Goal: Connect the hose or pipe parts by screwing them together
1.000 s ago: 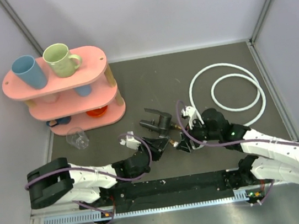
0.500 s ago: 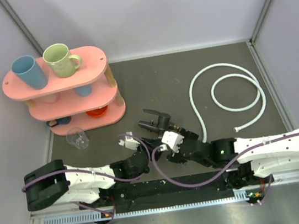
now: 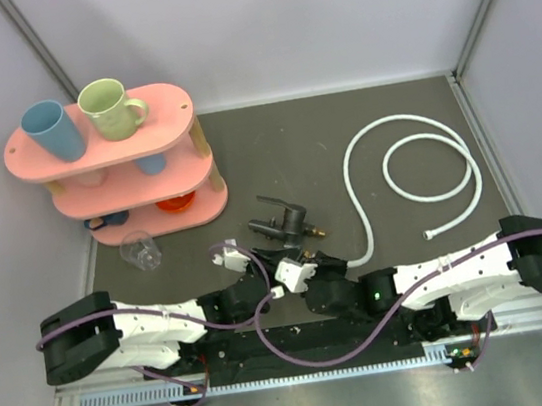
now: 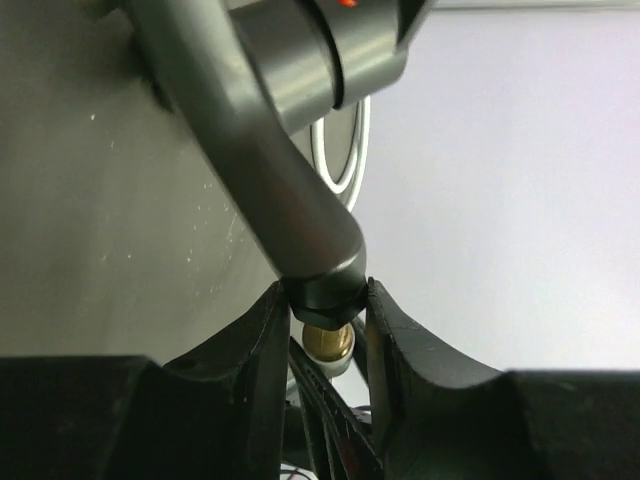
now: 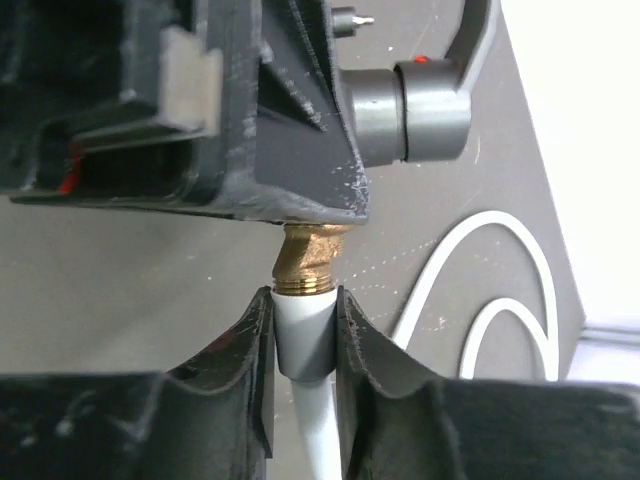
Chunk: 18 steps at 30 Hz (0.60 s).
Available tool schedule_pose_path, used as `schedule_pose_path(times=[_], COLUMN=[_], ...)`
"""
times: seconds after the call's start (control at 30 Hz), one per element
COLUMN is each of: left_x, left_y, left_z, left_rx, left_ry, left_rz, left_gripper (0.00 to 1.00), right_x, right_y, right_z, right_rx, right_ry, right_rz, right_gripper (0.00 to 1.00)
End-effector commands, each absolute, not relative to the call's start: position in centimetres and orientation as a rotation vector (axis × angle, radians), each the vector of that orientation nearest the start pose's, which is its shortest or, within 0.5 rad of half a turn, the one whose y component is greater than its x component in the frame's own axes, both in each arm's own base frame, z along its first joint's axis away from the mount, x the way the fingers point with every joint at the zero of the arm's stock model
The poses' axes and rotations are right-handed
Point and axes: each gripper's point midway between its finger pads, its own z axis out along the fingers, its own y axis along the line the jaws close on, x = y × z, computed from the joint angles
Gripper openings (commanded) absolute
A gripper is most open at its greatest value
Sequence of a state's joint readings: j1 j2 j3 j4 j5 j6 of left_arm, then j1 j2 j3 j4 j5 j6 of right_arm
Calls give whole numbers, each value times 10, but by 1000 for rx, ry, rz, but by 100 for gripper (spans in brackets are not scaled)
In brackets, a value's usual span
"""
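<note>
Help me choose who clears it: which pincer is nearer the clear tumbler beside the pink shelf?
Left. The left pincer, shut on the black metal tap fitting, lies right of the clear tumbler; the right pincer, clamping the white flexible hose, sits beyond it.

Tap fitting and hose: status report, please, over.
Left gripper shut on tap fitting. Right gripper shut on hose end, at the brass thread. Nothing in the way.

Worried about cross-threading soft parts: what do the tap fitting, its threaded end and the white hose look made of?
The tap fitting: dark grey, satin sheen, likely coated metal, possibly plastic. The threaded end: yellow-gold, shiny, probably brass. The white hose: smooth, curls in loops, likely flexible plastic or rubber.
</note>
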State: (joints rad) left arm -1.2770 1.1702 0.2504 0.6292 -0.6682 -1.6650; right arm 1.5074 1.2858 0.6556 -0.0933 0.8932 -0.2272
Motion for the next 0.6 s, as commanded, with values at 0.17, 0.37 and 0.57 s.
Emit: schedule_pose_path(times=[0.17,0.37,0.57], left_x=[168,168,169], left_y=[-302,-307,-311], left_z=[141,138,132], left_rx=[-879,-828,-814], left_ry=[1831,1845,1861], left_rz=[-1460,-1432,-1410], left_gripper=[0,0,0], right_x=[171,171,170], right_y=[280,277,275], right_z=[146,149,136], right_rx=[-990,-1000,-979], right_ry=[1587,1648,1763], right_rz=[103,444,794], right_gripper=[0,0,0])
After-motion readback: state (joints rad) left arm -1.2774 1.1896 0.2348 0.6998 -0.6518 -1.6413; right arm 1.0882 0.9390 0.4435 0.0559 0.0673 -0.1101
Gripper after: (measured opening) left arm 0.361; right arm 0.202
